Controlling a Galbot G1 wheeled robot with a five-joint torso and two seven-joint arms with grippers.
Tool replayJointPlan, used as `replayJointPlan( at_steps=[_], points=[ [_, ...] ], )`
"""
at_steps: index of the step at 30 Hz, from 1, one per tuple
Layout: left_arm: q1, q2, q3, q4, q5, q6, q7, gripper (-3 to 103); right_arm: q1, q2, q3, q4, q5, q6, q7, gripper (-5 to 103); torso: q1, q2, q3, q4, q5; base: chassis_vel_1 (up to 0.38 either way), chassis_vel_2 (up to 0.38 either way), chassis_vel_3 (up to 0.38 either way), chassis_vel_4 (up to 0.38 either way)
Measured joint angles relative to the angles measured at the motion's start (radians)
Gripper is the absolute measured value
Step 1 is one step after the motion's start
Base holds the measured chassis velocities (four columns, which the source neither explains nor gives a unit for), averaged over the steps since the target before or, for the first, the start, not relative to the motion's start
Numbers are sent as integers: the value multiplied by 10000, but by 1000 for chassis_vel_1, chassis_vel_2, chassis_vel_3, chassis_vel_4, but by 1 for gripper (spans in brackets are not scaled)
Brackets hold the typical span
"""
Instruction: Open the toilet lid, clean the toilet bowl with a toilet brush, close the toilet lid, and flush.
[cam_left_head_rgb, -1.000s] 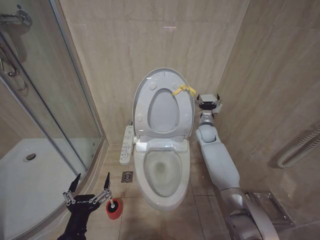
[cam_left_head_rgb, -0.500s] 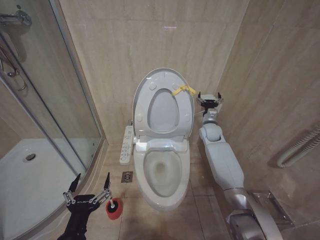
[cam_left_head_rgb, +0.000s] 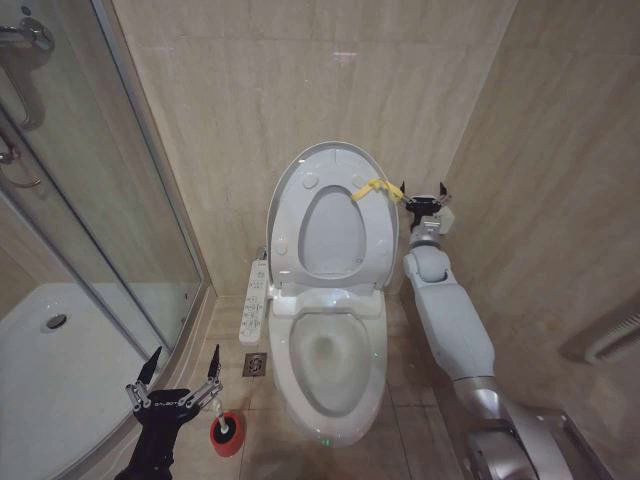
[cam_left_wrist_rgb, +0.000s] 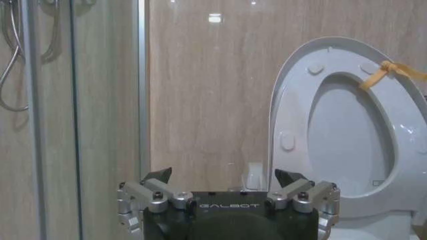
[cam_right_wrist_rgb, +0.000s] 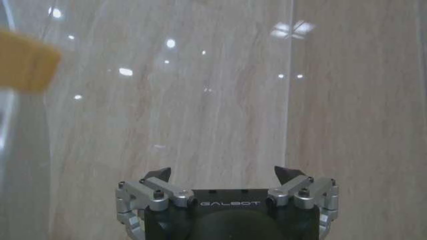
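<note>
The toilet lid stands raised against the back wall, its yellow strap loop hanging at the top edge, and the toilet bowl lies open below, so the opening looks done and lowering the lid seems the step in hand. The right hand sits high beside the strap, just off the lid's edge, fingers spread and gripping nothing. The left hand hovers well above the floor, fingers apart and empty, with the toilet brush in its red holder down below it. To do this well, the right hand should probably centre on the strap and close squarely, then draw it forward and down so the lid doesn't drop. Room is tight: the shower glass curves close on the left, the bowl's rim on the right, and the button panel hangs between them. The right arm runs alongside the bowl near the side wall, so a wide swing there risks knocking the lid down
</note>
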Motion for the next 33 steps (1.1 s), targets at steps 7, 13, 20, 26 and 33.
replayJointPlan(
  at_steps=[7,13,20,26,33],
  points=[
    [1,-1,2,0,0,0,0,100,-643,-346,-480,903,311,-365,-50,100,-13,3,-5,1,0,20,-17,-26,27],
    [1,-1,3,-1,0,0,0,100,-1748,-1278,-799,2958,1141,-1229,-279,100,-14,5,-6,-11,-1,9,-3,-2,12],
    [1,0,2,0,0,0,2,100,-3791,-2269,-427,5332,2166,-1487,-239,100,-11,4,-5,3,0,-4,-2,1,-7],
    [1,-1,1,0,0,0,0,100,-5994,-2752,434,7096,2825,-1459,-22,100,-12,5,-6,7,0,0,0,0,0],
    [0,-1,1,0,0,0,0,100,-8576,-2628,1599,9300,3455,-2273,589,100,-13,5,-6,-1,-3,0,0,0,0]
  ],
)
